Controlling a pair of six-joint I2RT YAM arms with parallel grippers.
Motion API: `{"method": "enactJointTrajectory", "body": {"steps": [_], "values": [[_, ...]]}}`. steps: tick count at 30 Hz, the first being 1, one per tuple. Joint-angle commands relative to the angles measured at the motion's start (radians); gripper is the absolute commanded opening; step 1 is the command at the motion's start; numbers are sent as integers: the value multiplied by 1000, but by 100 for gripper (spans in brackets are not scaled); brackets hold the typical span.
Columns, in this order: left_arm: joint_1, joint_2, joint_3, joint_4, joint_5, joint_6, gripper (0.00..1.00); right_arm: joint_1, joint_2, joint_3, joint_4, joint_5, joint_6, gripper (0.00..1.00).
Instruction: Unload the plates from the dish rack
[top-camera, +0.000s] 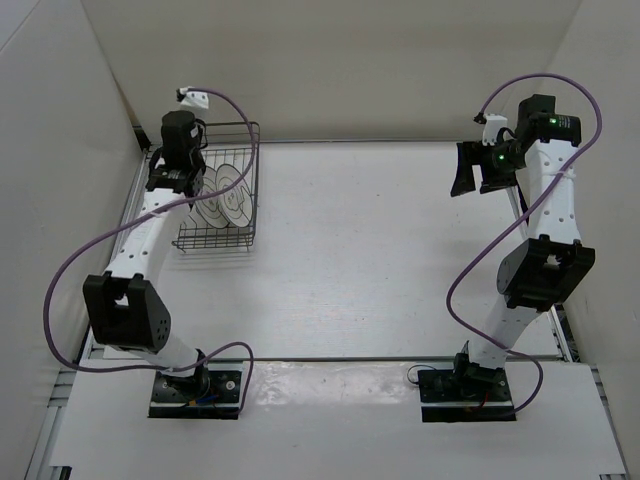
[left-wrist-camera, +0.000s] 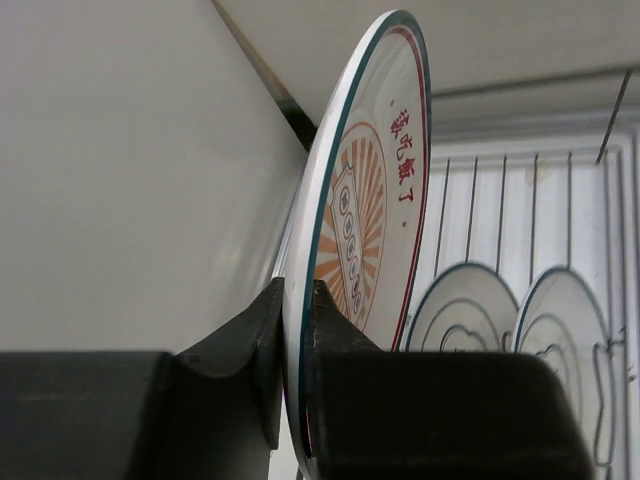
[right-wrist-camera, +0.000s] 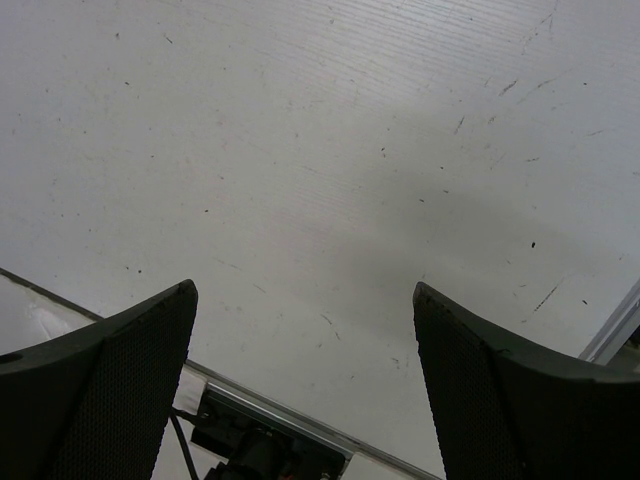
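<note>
Where left pincer clamps rim, glossy round sunburst plate stands upright.

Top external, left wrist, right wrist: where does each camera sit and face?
Top external: above, behind the arms, looking down on the table; both arms show.
Left wrist: on the left arm, looking along the left gripper, shut on the orange plate.
Right wrist: on the right arm, facing a white surface past the open right gripper.
Shared: top and left wrist show the dish rack.
</note>
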Motion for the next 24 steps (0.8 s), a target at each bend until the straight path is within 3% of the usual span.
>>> {"method": "enactJointTrajectory", "body": {"steps": [1, 5, 6, 8, 9, 11, 12, 14, 15, 17, 18, 19, 20, 24], "values": [[-1, -124, 112, 18, 31, -89, 13, 0, -9, -3, -76, -12, 6, 90], [3, -170, 206, -117, 169, -246, 2, 0, -11, -9, -66, 6, 17, 90], [8, -181, 204, -134, 276, -307, 0, 0, -18, -12, -66, 8, 19, 90], [49, -208, 197, -165, 398, -420, 0, -1, -21, -9, -59, 17, 28, 90], [52, -226, 183, -170, 559, -468, 0, -1, -26, -3, -60, 16, 31, 90], [51, -239, 186, -246, 634, -539, 0, 0, -35, 31, -76, -9, 14, 90], [52, -243, 189, -268, 770, -569, 0, -3, -67, 32, -45, -12, 17, 90], [52, -254, 151, -323, 834, -631, 0, -1, -103, -3, 7, -15, 32, 90], [53, -286, 123, -308, 981, -664, 0, -1, -168, -40, 129, -15, 72, 90], [45, -311, -16, -267, 1047, -713, 0, -1, -225, -192, 235, -12, 120, 90], [34, -332, -47, -224, 1082, -732, 0, -1, -279, -236, 404, -7, 184, 90], [5, -336, -100, -226, 1085, -735, 0, -1, -343, -288, 450, 0, 207, 90], [-35, -329, -113, -231, 1084, -740, 0, -3, -401, -449, 561, -24, 232, 90], [-116, -303, -249, -207, 1073, -812, 0, 0, -506, -630, 771, -180, 224, 90]]}}
